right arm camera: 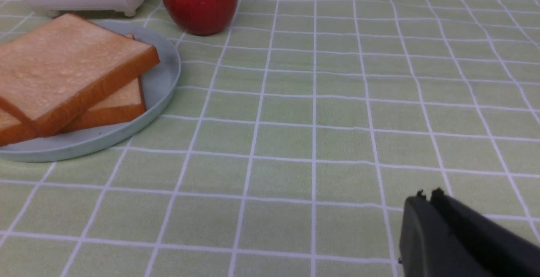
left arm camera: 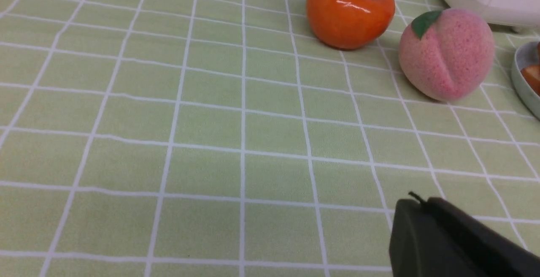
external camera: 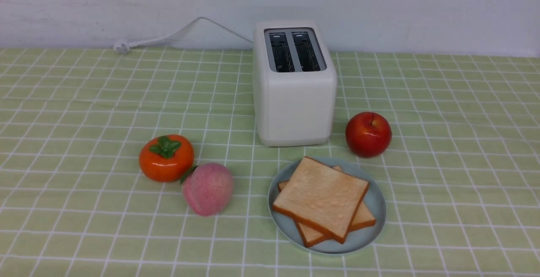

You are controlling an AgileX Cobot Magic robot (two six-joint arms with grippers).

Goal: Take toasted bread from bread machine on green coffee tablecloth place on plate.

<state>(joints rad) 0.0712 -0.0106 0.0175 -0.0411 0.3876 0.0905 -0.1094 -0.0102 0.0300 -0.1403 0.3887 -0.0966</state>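
Left gripper: closed, wrist view only, like right gripper, also closed. Toaster slots: front view only; bread on plate

A pink peach with fine darker speckles, a crease down its side and a green leaf lies with that leaf toward an orange persimmon, which sits just beside the peach, to its left and a little farther back, glossy and topped by a green, lobed calyx. Well apart from the peach, to its right and farther back, is a shiny deep-red apple with a short dark stem standing up from its top. Far behind the peach rises a pale wall, faintly marked toward the left.
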